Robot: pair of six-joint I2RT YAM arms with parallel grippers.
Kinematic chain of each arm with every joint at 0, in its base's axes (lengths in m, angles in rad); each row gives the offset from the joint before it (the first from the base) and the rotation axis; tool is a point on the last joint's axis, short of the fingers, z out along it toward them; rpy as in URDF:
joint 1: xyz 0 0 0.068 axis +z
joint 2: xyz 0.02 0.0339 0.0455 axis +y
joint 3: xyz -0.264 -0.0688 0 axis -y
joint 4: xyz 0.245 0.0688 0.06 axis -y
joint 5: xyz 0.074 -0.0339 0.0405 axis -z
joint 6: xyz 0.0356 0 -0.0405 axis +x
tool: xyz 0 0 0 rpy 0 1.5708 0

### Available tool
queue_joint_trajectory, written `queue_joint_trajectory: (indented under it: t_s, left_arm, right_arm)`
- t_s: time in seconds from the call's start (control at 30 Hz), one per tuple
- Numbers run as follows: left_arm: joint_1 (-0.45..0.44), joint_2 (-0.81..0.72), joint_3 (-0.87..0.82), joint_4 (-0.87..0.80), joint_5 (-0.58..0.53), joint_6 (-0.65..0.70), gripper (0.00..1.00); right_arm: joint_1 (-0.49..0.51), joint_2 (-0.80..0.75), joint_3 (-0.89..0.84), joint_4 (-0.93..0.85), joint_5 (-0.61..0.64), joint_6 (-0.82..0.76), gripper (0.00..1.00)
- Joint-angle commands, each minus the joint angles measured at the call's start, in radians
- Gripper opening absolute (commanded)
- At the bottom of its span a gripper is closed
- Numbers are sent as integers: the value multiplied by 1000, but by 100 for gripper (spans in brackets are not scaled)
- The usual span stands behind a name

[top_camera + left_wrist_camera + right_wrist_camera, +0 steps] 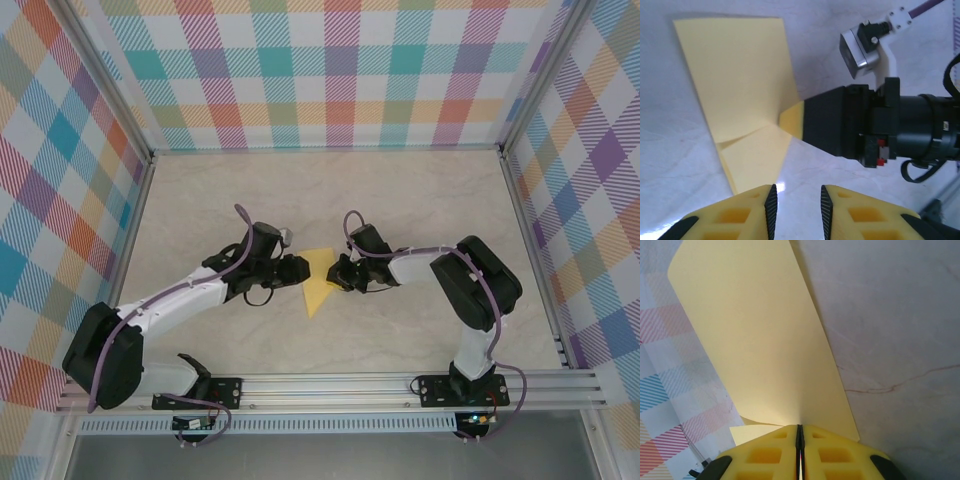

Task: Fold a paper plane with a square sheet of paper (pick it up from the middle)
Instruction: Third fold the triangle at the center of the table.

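Paper (320, 281) lay mid-tabletop (420, 200) as a creased wedge, point toward 6 o'clock. One diagonal flap showed; no dart shape yet. Right gripper (800, 429), at the paper's 3 o'clock, was closed on its edge. Left gripper (797, 195), at 9 o'clock, stood narrowly parted, holding nothing. Judged early-to-middle: first folds in; nose, wing and centre creases left.

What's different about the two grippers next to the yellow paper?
The left gripper has its jaws apart with a gap between them, while the right gripper has its jaws pressed shut. The left gripper holds nothing, but the right gripper pinches the edge of the paper. Both have yellow and black tips, and they face each other across the paper.
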Motion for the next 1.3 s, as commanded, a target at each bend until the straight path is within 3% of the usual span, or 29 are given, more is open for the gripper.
queue_joint_trajectory:
  t_s: [0.0,0.3,0.63,1.0,1.27]
  left_arm:
    - [-18,7,-66,127,127,-159,28]
    - [-68,174,-83,302,189,-233,26]
    - [-79,314,-84,358,229,-250,24]
    - [-79,322,-83,173,117,-133,22]
    - [-78,336,-126,156,75,-101,19]
  right_arm:
    - [9,-12,-21,-60,30,24,11]
    - [9,-10,2,-105,31,-2,11]
    - [9,6,7,-114,32,-7,12]
    - [9,3,11,-130,32,-14,12]
    - [9,-41,49,-149,4,-49,13]
